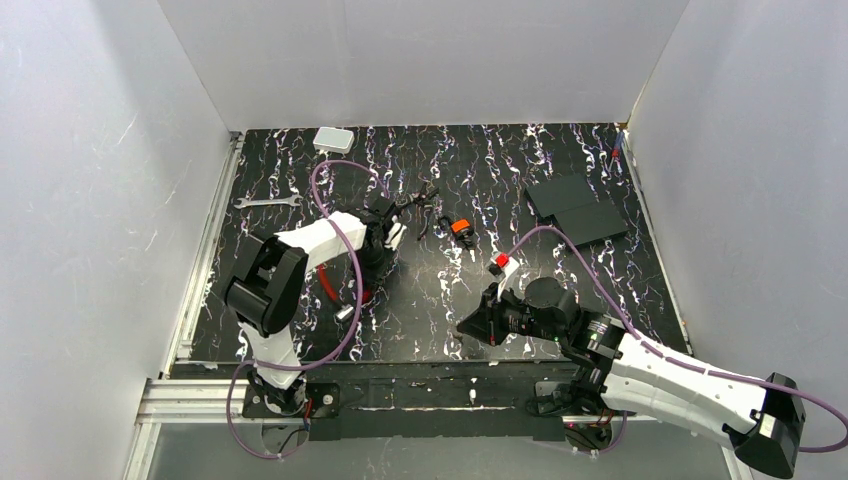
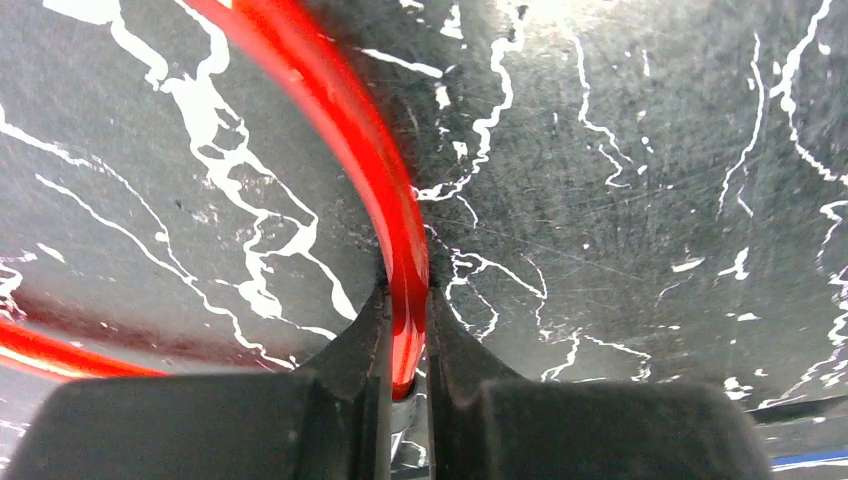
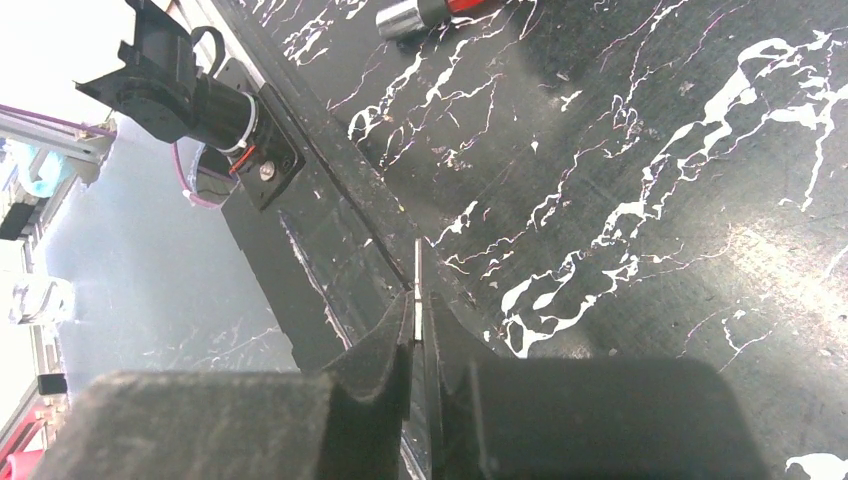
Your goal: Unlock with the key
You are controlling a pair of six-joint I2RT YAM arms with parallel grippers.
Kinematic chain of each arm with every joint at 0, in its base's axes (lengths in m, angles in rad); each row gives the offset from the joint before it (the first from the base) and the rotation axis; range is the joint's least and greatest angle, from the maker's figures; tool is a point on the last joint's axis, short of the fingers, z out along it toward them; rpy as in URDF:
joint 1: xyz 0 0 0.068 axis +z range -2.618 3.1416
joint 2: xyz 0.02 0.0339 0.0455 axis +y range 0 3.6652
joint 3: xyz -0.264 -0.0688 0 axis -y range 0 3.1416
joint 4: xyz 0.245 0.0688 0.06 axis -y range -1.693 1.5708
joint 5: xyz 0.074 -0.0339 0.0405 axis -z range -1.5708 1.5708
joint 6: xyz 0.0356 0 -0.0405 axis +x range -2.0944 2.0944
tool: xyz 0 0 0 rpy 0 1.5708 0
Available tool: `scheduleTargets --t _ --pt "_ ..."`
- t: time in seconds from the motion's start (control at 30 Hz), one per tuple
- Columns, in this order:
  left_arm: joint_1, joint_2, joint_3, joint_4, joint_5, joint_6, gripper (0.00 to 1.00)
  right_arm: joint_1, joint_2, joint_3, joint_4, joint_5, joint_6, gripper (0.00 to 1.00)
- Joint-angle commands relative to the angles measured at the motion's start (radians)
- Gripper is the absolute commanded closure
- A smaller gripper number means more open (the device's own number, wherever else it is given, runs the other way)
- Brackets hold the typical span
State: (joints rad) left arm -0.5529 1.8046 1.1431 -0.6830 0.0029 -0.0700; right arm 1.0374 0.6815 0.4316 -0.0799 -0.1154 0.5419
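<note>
Top external view takes in the black, white-veined surface (image 1: 470, 170) between white walls, with the left arm (image 1: 310, 240) bent over its left half and the right arm (image 1: 690, 390) reaching in from the near right corner. Two flat black slabs (image 1: 578, 208) lie overlapped by the far right edge; what they are cannot be told. The red cable loop (image 1: 324, 286) is mostly hidden under the left arm, only short arcs showing, and a silver barrel (image 1: 345, 313) lies at its near end. Farther back sit a white box (image 1: 333, 140) and a wrench (image 1: 268, 202). The pliers (image 1: 420, 208) are partly covered by the left wrist, with a black-and-orange piece (image 1: 461, 228) near them. From above the left claw (image 2: 405, 335) is buried under its own wrist. Its wrist camera shows it clamped on the red cable, which curves away up and to the left, blurred near the lens. The right claw (image 3: 418, 318) hangs close to the surface's near edge, fingers together on the key (image 3: 417, 275). Only the thin metal blade shows, a bright sliver between the tips, and the head is hidden. The barrel lies well apart from it, cut off at the top of the right wrist view.
</note>
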Motion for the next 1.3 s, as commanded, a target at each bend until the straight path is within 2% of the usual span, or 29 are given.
scheduleTargets --t 0.0,0.27,0.53,0.67,0.8,0.87,0.9,1.03,1.1,1.17,1.27 --pt "-0.010 0.059 -0.006 0.003 0.095 -0.203 1.00 0.003 -0.005 0.058 0.012 -0.001 -0.018 0.99" --pt "-0.010 0.029 -0.016 0.039 0.084 -0.579 1.00 0.003 0.028 0.069 0.022 0.003 -0.014 0.99" --pt "-0.009 -0.031 -0.162 0.321 0.146 -1.001 1.00 0.003 0.036 0.076 0.013 0.052 -0.007 0.99" --pt "-0.009 -0.019 -0.237 0.527 0.229 -1.198 1.00 0.003 0.010 0.074 -0.013 0.078 0.000 0.99" --pt "-0.010 -0.024 -0.271 0.597 0.213 -1.334 1.00 0.003 -0.017 0.066 -0.038 0.090 0.005 0.99" --pt "-0.010 -0.049 -0.284 0.586 0.178 -1.365 0.93 0.003 -0.022 0.064 -0.045 0.094 0.006 0.99" --pt "-0.010 -0.066 -0.286 0.579 0.160 -1.354 0.85 0.003 -0.025 0.065 -0.048 0.095 0.006 0.99" --pt "-0.012 -0.156 -0.263 0.500 0.092 -1.262 0.46 0.003 -0.027 0.069 -0.052 0.102 0.008 0.99" --pt "-0.012 -0.200 -0.258 0.470 0.071 -1.206 0.30 0.003 -0.023 0.072 -0.049 0.104 0.007 0.99" --pt "-0.012 -0.248 -0.245 0.428 0.037 -1.141 0.19 0.003 -0.014 0.077 -0.048 0.108 0.006 0.99" --pt "-0.012 -0.310 -0.198 0.333 -0.026 -0.999 0.15 0.003 -0.005 0.078 -0.042 0.110 0.010 0.99"
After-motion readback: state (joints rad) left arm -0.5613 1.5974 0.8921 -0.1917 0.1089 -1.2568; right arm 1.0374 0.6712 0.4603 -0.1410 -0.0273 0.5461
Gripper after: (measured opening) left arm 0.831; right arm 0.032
